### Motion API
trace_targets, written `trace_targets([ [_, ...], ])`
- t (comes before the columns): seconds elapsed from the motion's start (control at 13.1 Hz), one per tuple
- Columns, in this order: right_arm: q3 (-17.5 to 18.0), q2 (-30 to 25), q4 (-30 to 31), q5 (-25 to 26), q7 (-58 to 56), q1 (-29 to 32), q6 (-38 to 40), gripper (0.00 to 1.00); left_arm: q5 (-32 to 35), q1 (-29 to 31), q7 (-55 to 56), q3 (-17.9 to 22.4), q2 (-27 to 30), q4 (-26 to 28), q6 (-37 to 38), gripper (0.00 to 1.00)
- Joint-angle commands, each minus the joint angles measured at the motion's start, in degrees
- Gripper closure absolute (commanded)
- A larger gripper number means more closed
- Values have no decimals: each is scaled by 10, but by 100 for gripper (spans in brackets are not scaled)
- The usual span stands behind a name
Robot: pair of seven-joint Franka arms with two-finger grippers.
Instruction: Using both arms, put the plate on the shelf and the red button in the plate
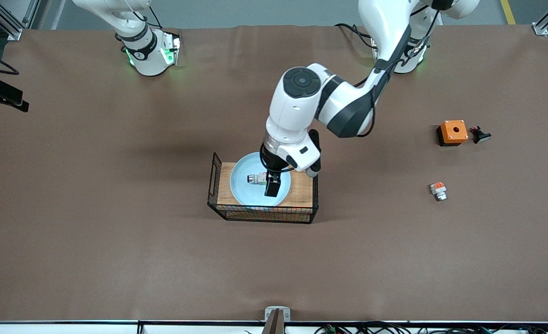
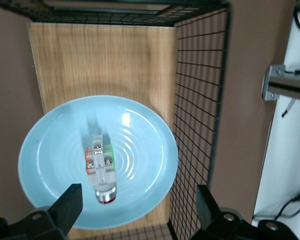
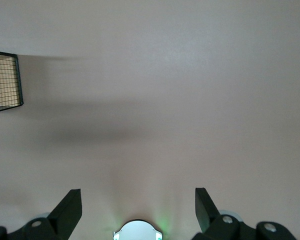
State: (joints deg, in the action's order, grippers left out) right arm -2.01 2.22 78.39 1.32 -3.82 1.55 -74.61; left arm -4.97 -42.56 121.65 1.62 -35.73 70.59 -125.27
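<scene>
The pale blue plate lies on the wooden floor of a black wire basket in the middle of the table. The red button lies on its side on the plate, white-grey with a green patch and a red cap end. My left gripper hangs high over the plate, open and empty. In the left wrist view the button lies on the plate between the spread fingers of my left gripper. My right gripper is open and empty over bare table; it waits, at the left edge of the front view.
An orange square box with a hole and a small black part lie toward the left arm's end. A tiny white piece with an orange-red block lies nearer the front camera than these. The basket's wire walls rise around the plate.
</scene>
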Motion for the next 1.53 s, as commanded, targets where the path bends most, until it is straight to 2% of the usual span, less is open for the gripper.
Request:
trace_targets([
  [0.0, -3, -28, 32, 0, -5, -10, -15, 0, -45, 25, -133, 0, 61, 23, 57, 0],
  [0.15, -3, -45, 67, 3, -5, -15, -35, 0, -50, 49, -228, 0, 97, 37, 105, 0],
  [0.31, -5, -87, 121, 3, -4, -15, -69, 0, -52, 88, -336, -3, 153, 84, 140, 0],
  [0.53, -5, -100, 126, 3, -4, -14, -70, 0, -66, 137, -489, -2, 216, 147, 172, 0],
  [0.99, -3, -100, 127, 1, -4, -30, -83, 0, -58, 234, -727, 0, 314, 260, 180, 0],
  [1.22, -2, -99, 127, -4, -4, -34, -103, 0, -51, 292, -857, 1, 331, 268, 221, 0],
  [1.45, -6, -100, 128, -29, -4, -32, -96, 0, 21, 323, -954, 1, 340, 266, 228, 0],
])
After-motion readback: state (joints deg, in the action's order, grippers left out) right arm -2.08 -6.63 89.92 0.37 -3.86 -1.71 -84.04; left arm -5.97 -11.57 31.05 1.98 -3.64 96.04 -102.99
